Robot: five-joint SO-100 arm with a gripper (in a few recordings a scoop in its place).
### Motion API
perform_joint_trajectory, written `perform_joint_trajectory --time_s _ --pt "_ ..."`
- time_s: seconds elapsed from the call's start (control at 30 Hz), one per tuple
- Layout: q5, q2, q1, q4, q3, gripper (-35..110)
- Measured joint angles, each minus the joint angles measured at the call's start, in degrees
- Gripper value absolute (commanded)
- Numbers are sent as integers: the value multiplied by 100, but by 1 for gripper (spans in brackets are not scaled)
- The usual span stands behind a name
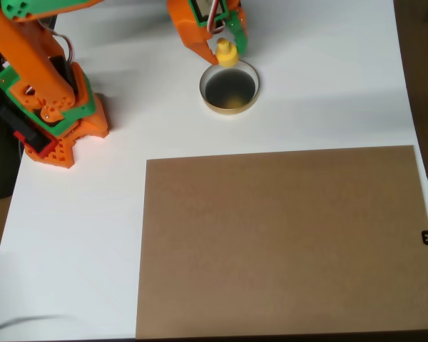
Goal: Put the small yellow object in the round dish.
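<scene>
1. White worktop point(285, 107) forms the ground of the overhead view; it is the largest surface we see.
2. Brown board point(282, 239), flat and rectangular, covers the lower right of the worktop and lies well apart from the action.
3. Orange arm base point(53, 107), with green parts, stands at the upper left; we judge it plays no part in the relation that matters here.
4. Round dish point(230, 87), cream-rimmed with a dark glossy inside, sits near the top centre, above the board.
5. Hand point(223, 48), orange with a green finger, reaches in from the top edge and is clenched on the piece described next.
6. Small yellow object point(226, 53), knob upward as far as we can tell, is held between the fingers at the dish's upper rim, not yet over its centre. We judge that the dish's middle lies just below the hand in this view, so a short advance that way precedes release.
</scene>
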Motion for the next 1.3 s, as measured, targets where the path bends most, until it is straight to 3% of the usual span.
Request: perform_joint_trajectory --time_s 1.03,1.3 --pt "-79 255 9 -993 1222 0" --pt "-105 264 105 -1020 1222 6"
